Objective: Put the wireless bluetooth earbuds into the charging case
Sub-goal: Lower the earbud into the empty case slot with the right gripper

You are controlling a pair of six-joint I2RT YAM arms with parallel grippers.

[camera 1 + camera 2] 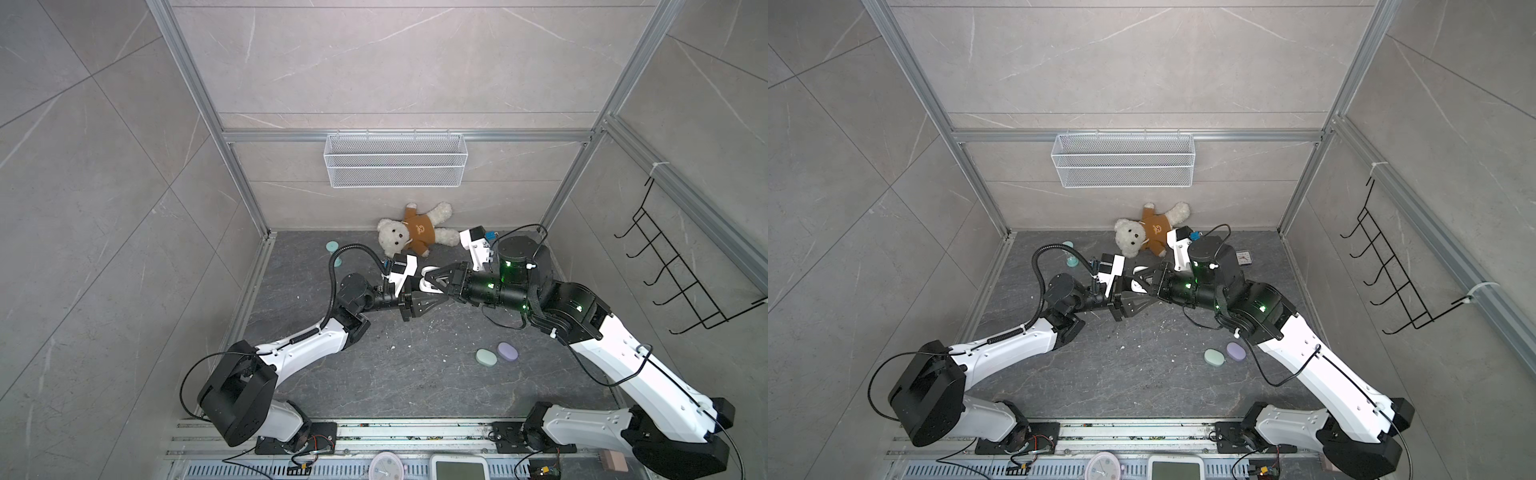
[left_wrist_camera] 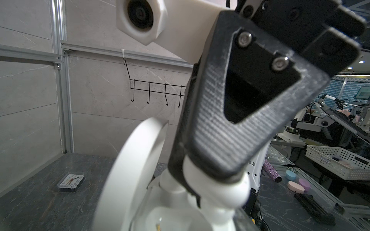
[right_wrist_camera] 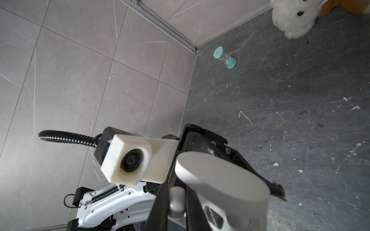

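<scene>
Top views: both arms are meeting mid-table, elbows splayed outward, wrists turned toward each other. Only slivers of white are showing between the black fingers there, too small to read.

Left wrist view is filling in the detail: the white charging case point(image 2: 132, 170) is standing open, lid tipped up, its hollow facing the camera. Right wrist view is adding the rest: the white earbud point(image 3: 176, 200) is sitting nipped between two dark fingers, just above the case's base.

Left gripper point(image 1: 428, 293): fingers are pressing in on the case from either side and holding it clear of the table. Right gripper point(image 1: 1142, 277): fingers are pinching the bud from across the middle.

A small square clock point(image 2: 71, 183) is showing in the left wrist view and in a top view point(image 1: 1244, 257). The teal hourglass point(image 3: 225, 58) is reading clearly only from the right wrist.

The mint green case point(image 1: 486, 356) and lilac case point(image 1: 507, 351) are lying closed, side by side, near the right forearm.

The dark stone-look tabletop point(image 1: 415, 382) is carrying scattered white crumbs. A teddy bear point(image 1: 415, 230) is lying against the back wall. Grey tile walls, aluminium framing, a white wire basket point(image 1: 394, 160) and a black hook rack point(image 1: 681, 266) are enclosing the cell.
</scene>
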